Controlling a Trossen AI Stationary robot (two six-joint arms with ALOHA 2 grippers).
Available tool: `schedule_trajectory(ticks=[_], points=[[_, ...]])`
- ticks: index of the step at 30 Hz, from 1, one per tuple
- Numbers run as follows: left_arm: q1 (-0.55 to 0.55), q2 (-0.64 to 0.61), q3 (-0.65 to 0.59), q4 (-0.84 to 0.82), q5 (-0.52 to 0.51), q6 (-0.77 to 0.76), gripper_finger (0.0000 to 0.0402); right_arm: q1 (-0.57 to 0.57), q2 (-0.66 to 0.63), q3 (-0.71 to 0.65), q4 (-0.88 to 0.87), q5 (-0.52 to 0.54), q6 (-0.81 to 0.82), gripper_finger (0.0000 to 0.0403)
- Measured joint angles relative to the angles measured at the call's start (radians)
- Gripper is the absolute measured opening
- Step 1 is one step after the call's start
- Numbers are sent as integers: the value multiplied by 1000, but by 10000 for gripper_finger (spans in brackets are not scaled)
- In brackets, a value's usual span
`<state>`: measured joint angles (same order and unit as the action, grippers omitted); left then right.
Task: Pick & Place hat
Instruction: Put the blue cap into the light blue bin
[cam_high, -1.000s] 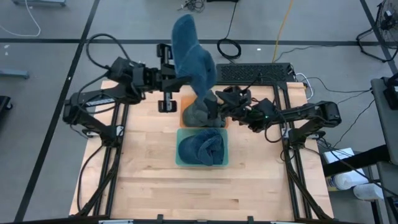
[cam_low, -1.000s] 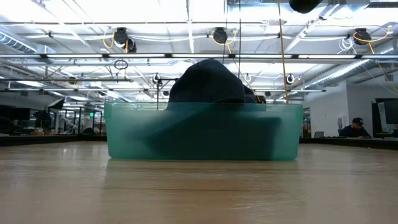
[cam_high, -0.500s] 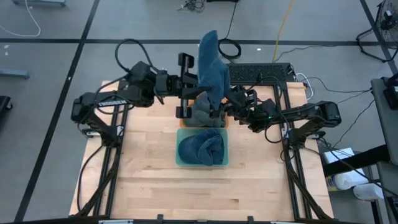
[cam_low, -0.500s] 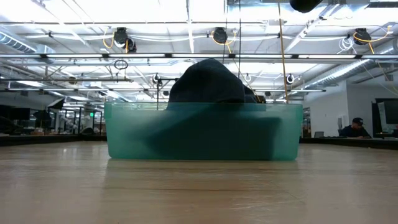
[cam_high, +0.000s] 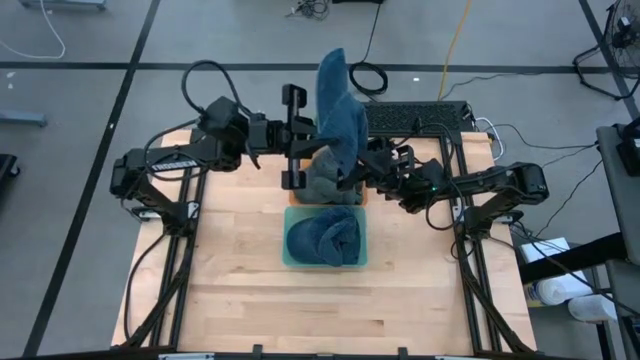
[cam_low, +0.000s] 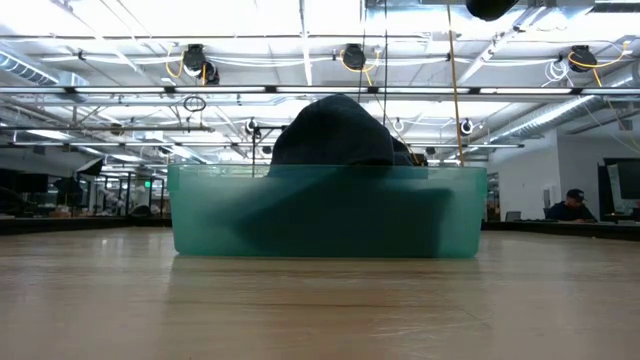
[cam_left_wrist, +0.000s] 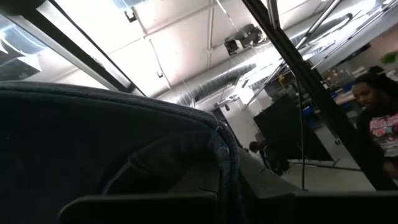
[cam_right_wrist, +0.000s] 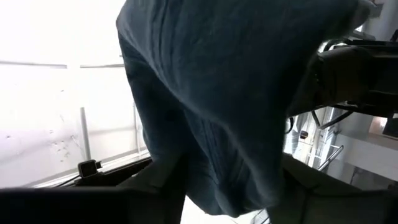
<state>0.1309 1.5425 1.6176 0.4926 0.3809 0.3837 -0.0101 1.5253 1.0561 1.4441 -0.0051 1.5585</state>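
A blue knit hat (cam_high: 338, 100) is held up in the air over the table's far middle, with my left gripper (cam_high: 316, 146) shut on it. My right gripper (cam_high: 363, 166) points upward beside it; its fingers stand apart on either side of the hat's hanging lower end (cam_right_wrist: 230, 180). Below them a grey hat (cam_high: 320, 184) lies in a heap on an orange tray (cam_high: 296, 192). Nearer, a teal bin (cam_high: 354, 256) holds another blue hat (cam_high: 322, 236). My left gripper holds the blue hat by its upper part (cam_right_wrist: 311, 56), coming from the table's left and slanting upward. The cloth itself covers the fingers (cam_left_wrist: 137, 208), so layers and edge stay hidden. The hat hangs slack below the hold, clear of the table. Whether my right gripper touches the hat's lower end I cannot tell.
In the low view the teal bin (cam_low: 325, 212) stands mid-table with a dark hat (cam_low: 335, 130) heaped above its rim. A keyboard (cam_high: 420, 116) and cables lie at the far edge. A person (cam_left_wrist: 376, 118) is in the room beyond. Bare wood (cam_high: 320, 310) stretches near the front edge.
My left gripper has carried the blue hat toward the table's right and a little down, bringing it over the grey hat and close to my right gripper. The hat has swung with it and now shows narrower from above. For the last half second it has barely moved.
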Motion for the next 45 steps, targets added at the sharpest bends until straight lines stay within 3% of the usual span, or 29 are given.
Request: schedule_trajectory(ticks=[17,21,30,41,45], points=[[1,0,0,-3,0,0,8,0,0,0,0,0,-29,11],[1,0,0,-3,3,-43,12,0,0,0,0,1,-59,8],[30,-38,-1,-109,-34,-250,90,-2,-55,0,-17,-38,-57,5],[37,-151,-1,-555,-31,-331,119,-46,-350,0,-670,-206,-256,4],[37,-175,-1,-647,-21,-375,119,-67,-443,0,-815,-224,-332,4]])
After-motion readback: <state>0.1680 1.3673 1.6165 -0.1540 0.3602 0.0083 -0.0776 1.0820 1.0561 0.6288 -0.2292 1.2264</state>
